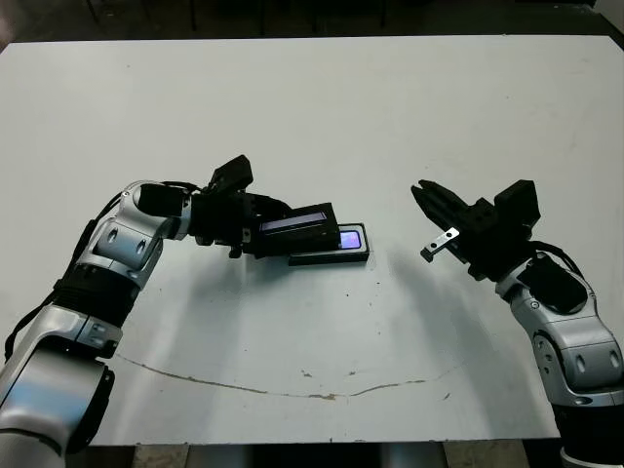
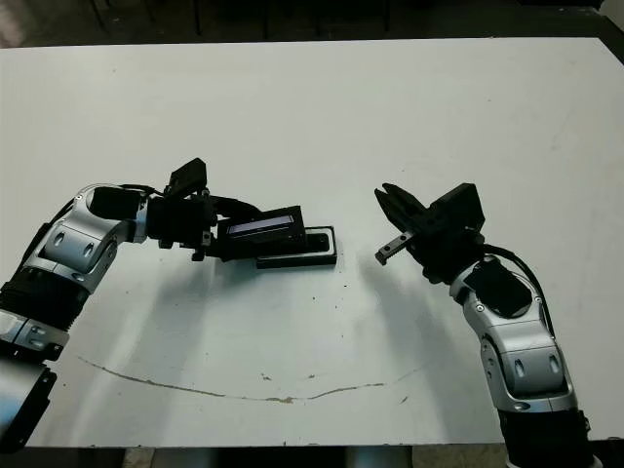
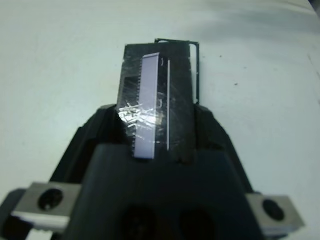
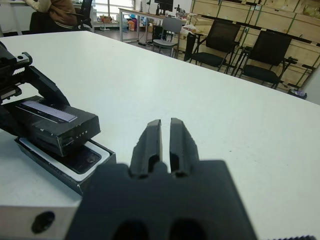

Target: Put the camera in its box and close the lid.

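The box (image 1: 336,259) lies at the table's middle with the camera (image 1: 352,237) inside it, its dark face showing at the box's right end. Over the box's left part hangs the lid (image 1: 295,222), slightly tilted, pale grey strip upward. My left gripper (image 1: 261,232) is shut on the lid's left end; the left wrist view shows the lid (image 3: 155,95) between both fingers (image 3: 102,125), with the box rim (image 3: 196,55) beyond. I cannot tell whether lid and box touch. My right gripper (image 1: 419,190) is shut and empty, a hand's width right of the box.
A thin brown line (image 1: 292,390) curves across the table near its front edge. In the right wrist view, office chairs (image 4: 220,42) and a seated person (image 4: 57,12) show beyond the table's far side.
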### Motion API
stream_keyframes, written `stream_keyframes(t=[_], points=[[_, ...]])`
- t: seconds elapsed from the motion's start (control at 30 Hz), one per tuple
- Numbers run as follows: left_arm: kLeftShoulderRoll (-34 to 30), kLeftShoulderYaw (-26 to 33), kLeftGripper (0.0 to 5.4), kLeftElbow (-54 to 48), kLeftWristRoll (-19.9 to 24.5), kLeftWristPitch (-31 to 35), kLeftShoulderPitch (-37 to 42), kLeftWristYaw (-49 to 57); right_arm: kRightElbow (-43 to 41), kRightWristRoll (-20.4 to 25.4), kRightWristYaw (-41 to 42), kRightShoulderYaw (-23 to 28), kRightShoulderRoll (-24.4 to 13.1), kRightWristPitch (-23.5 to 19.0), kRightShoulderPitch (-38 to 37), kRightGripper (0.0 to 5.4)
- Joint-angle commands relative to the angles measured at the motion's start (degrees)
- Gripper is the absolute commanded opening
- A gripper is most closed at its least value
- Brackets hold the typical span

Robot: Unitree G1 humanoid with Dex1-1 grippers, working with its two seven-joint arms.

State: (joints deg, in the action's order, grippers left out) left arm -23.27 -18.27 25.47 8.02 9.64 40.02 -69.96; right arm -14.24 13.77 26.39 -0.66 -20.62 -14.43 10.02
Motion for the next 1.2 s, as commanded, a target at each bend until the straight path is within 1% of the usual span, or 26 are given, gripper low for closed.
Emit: stream_keyframes(t=[0.03,0.13,0.3,0.63,0.8,0.9,0.97,1.07,1.2], points=[[0.3,-2.1,2.76,1.5,-2.2,1.5,-0.9,-0.8,0.1,-0.6,0.4,0.5,-1.2,-0.9,-1.2,0.00],[0.6,-2.8,2.76,2.3,-2.4,0.9,-0.6,-1.7,-0.1,-0.7,0.3,0.5,-1.5,-1.2,-1.3,0.00],[0.5,-4.7,2.76,2.6,-3.9,-0.5,-0.1,-2.8,-0.5,-0.8,0.2,0.5,-2.0,-1.3,-1.4,0.00],[0.7,-6.7,2.74,2.4,-4.3,2.0,-0.1,-4.6,-0.9,-0.8,0.2,0.9,-2.0,-1.5,-1.9,0.00],[1.6,-7.2,2.74,3.8,-5.2,0.3,-0.9,-3.0,-0.9,-0.8,0.2,1.0,-2.0,-1.5,-2.0,0.00],[2.4,-8.2,2.74,5.5,-7.6,-2.1,-0.9,-0.2,-0.4,-0.8,0.5,1.1,-2.0,-0.9,-1.9,0.00],[3.9,-8.6,2.74,8.8,-8.7,-5.2,-0.9,1.5,-0.5,-0.5,0.5,1.2,-1.9,-1.2,-2.0,0.00],[6.4,-9.4,2.74,12.9,-10.3,-8.0,-0.8,4.1,-1.3,-0.1,0.4,1.5,-2.0,-2.1,-2.2,0.00],[9.5,-9.8,2.74,15.1,-11.1,-7.8,-0.9,6.2,-2.1,0.2,0.6,2.1,-2.4,-2.9,-2.6,0.00]])
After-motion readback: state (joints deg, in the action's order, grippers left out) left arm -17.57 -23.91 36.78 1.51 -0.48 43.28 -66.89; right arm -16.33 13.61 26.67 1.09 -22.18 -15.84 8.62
